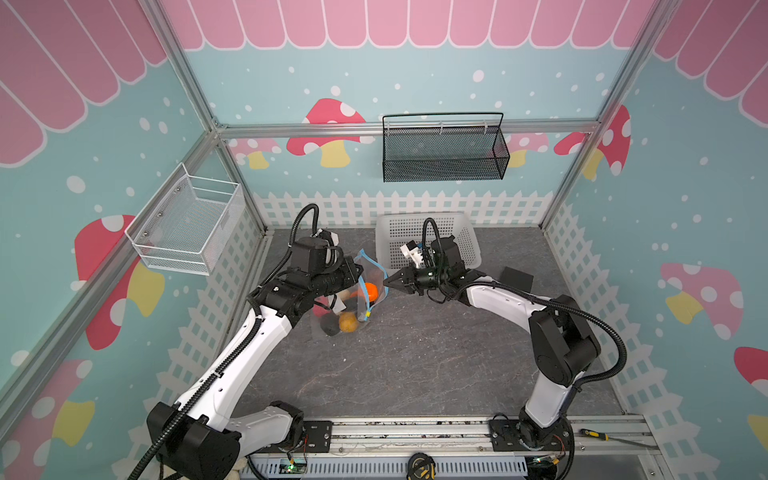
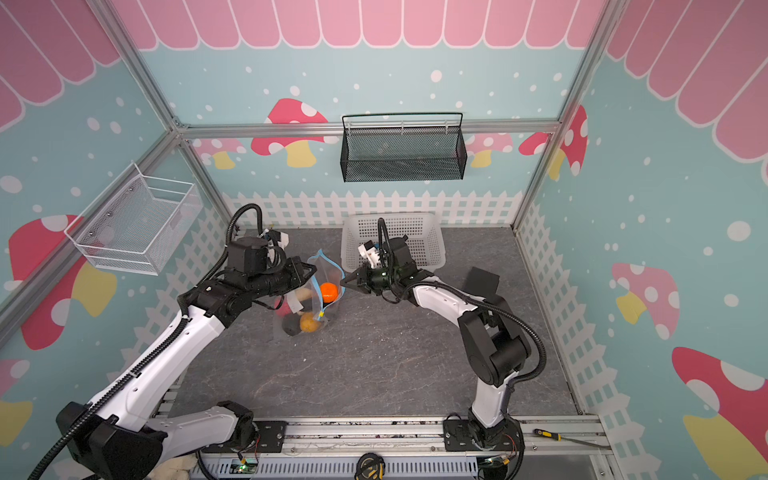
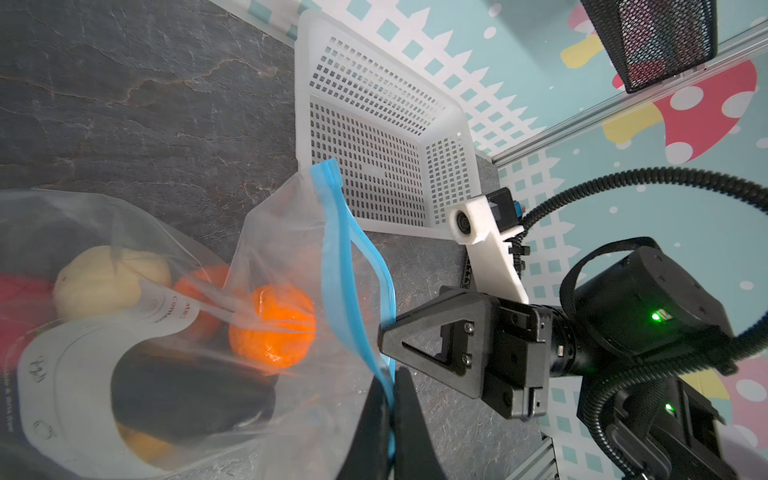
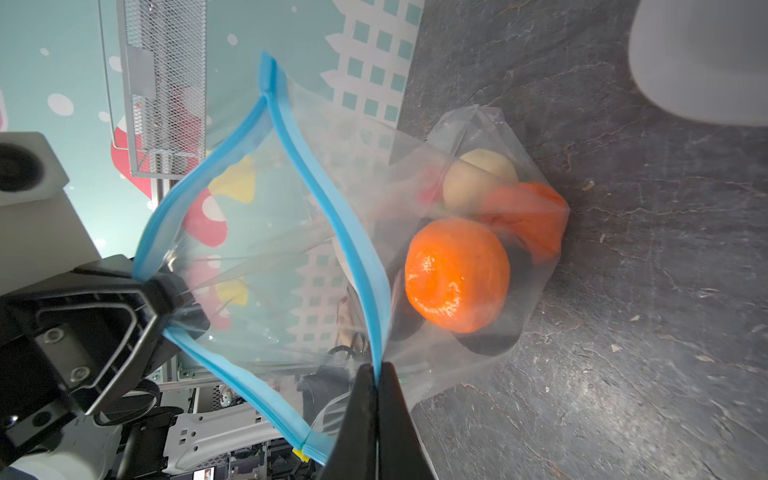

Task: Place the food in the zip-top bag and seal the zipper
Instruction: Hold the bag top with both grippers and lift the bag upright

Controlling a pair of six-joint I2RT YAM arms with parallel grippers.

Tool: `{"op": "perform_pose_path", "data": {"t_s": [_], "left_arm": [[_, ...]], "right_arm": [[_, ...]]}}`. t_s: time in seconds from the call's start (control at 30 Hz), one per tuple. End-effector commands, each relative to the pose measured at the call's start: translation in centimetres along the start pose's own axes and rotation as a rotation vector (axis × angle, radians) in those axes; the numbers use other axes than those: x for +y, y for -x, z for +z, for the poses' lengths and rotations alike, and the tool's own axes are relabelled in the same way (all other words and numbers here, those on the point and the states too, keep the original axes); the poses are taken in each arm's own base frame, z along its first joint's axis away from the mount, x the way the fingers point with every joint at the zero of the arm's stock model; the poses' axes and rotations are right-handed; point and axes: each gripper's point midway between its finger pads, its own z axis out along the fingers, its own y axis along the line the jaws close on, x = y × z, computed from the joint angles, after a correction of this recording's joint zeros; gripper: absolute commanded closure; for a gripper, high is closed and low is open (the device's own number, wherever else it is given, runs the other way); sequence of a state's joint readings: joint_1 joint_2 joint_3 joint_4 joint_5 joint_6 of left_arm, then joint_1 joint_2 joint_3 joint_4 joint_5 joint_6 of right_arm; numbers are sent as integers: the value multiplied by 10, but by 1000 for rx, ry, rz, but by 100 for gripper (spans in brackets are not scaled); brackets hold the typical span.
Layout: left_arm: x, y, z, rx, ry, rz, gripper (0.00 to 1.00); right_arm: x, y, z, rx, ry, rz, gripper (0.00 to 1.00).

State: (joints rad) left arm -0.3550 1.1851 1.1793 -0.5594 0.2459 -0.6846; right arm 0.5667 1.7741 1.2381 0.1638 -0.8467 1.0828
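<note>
The clear zip-top bag [image 1: 353, 299] [image 2: 309, 301] hangs between my two grippers with its bottom on the dark tabletop. Its blue zipper [image 4: 324, 195] [image 3: 336, 249] gapes open, and the yellow tab [image 4: 300, 454] is at one end. My left gripper [image 3: 390, 382] [image 1: 356, 270] is shut on one lip of the zipper. Opposite it, my right gripper [image 4: 377, 370] [image 1: 385, 282] is shut on the other lip. The food lies inside the bag: a bright orange piece [image 4: 457, 274], a cream one [image 4: 478, 174], a black lump [image 3: 187, 390], a red one [image 3: 16, 299] and a yellow-orange one [image 1: 348, 322].
A white perforated basket [image 1: 428, 237] stands just behind the bag, partly under the right arm. A black box [image 1: 516, 279] lies to its right. A black mesh basket [image 1: 444, 151] hangs on the back wall and a white wire basket [image 1: 187, 224] on the left wall.
</note>
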Motion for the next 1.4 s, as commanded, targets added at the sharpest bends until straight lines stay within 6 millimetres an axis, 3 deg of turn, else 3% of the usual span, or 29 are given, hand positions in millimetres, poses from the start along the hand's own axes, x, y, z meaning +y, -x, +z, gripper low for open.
{"op": "perform_pose_path", "data": {"t_s": [0.0, 0.6, 1.0, 1.13, 1.37], "left_arm": [[-15, 14, -22, -66, -28, 6, 100], [-39, 38, -48, -147, -66, 24, 100], [-55, 47, -48, -152, -96, 31, 100], [-51, 46, -33, -123, -79, 25, 100], [-34, 29, -5, -57, -60, -12, 100]], "right_arm": [[50, 13, -15, -55, 62, -92, 100], [125, 35, -35, -116, 78, -267, 100], [167, 49, -58, -194, 65, -394, 100], [162, 50, -58, -201, 47, -412, 100], [118, 41, -39, -153, 24, -359, 100]]}}
